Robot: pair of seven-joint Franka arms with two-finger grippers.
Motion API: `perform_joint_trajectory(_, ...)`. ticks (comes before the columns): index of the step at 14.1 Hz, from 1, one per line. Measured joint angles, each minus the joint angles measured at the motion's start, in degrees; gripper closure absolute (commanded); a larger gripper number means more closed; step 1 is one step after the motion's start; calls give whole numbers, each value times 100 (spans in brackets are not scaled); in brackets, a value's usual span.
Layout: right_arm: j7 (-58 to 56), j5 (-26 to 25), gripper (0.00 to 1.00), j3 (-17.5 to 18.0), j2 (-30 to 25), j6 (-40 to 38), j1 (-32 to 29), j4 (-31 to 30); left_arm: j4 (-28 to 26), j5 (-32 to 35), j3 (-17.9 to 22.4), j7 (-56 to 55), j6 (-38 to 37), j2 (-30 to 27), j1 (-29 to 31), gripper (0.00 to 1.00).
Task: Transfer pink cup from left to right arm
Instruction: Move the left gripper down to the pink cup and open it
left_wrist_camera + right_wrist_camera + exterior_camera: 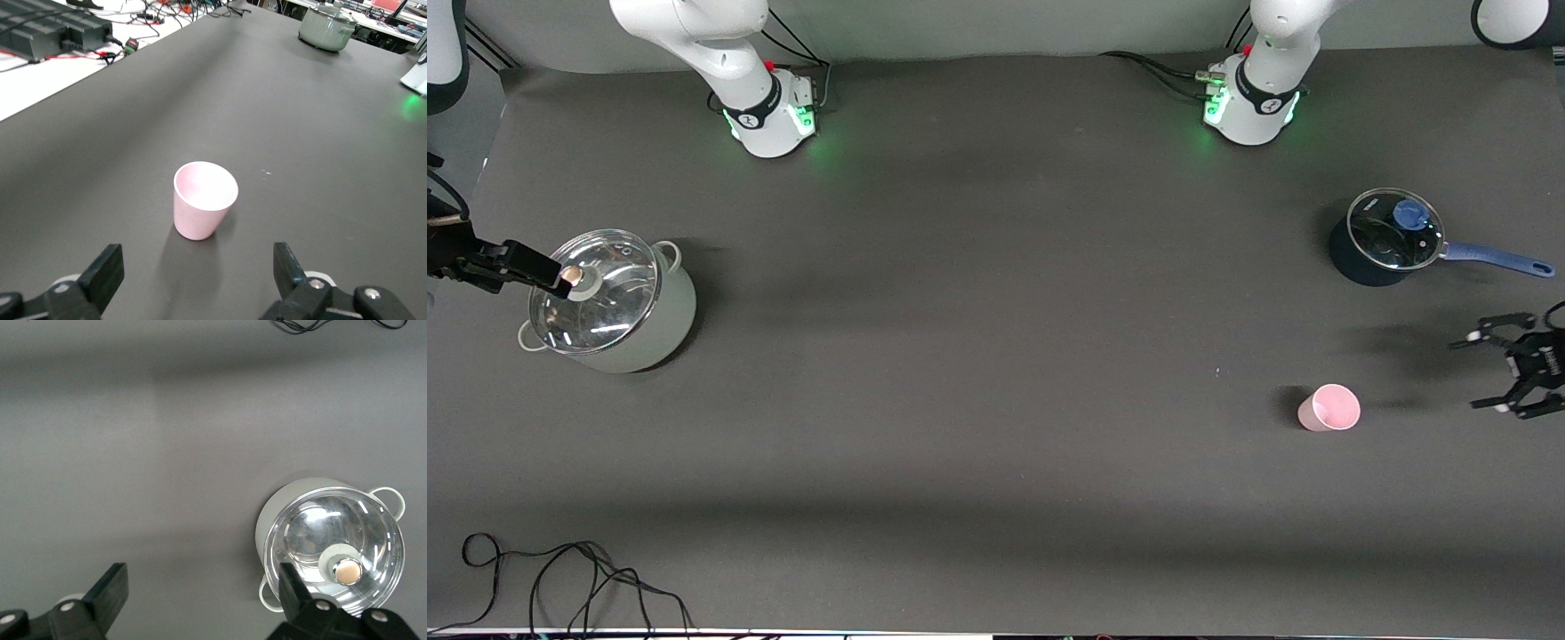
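The pickup is not yet begun: the pink cup [1329, 408] stands upright on the worktop [996, 356], just ahead of the left gripper [1489, 372], spread empty. Next it must straddle the cup. The right gripper [200, 600], spread, waits over the lidded pot [609, 300].

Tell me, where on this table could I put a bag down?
The wide dark middle of the table lies bare, between the lidded grey-white pot and the small pale-pink plastic cup. It is crowded at the left arm's end: cup, lidded blue saucepan and the open left gripper.
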Motion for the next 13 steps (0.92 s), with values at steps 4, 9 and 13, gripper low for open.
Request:
perform_joint_trajectory(4,0,0,0,-9,1,0,-2,0,-556,-732,-36,1295,676,296,-148,0)
perform_joint_trajectory(9,0,0,0,-13,1,0,-7,-1,-1015,-1512,-42,2547,1036,601,-298,0)
perform_joint_trajectory(13,0,0,0,-13,1,0,-10,-1,-1145,-1835,-50,3017,1162,821,-375,1)
